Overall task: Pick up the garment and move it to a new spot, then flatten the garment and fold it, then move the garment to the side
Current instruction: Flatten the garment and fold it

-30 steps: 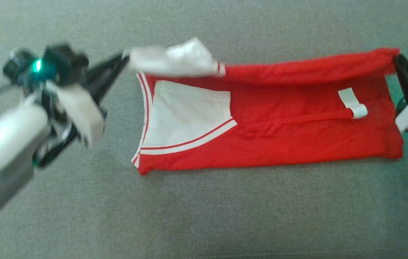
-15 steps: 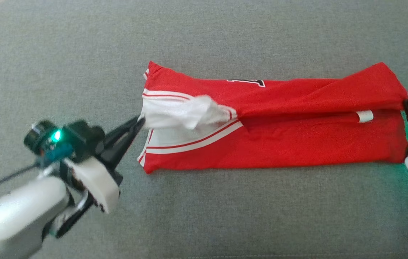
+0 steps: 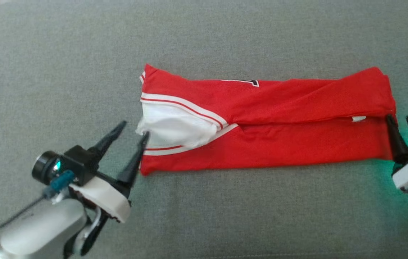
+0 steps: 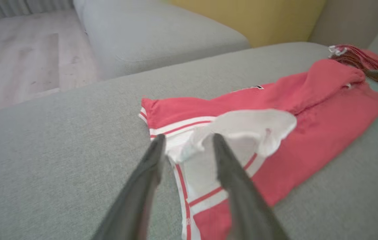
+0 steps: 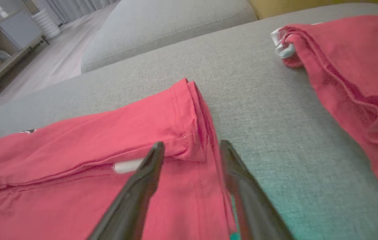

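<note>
Now the red garment [image 3: 268, 126] lies in a long folded strip across the grey sofa cushion [image 3: 225, 216]. The left tool [image 3: 134, 128] sits at its white-sleeved end and the right tool [image 3: 399, 117] at the hem end, both spread wide and holding nothing. To fold well from here, I'd say the puffed white sleeve [image 3: 175, 126] wants pressing flat first. Each end should then be pinched through all layers so the edges line up, clear of the other red garment [image 5: 352, 60].
</note>
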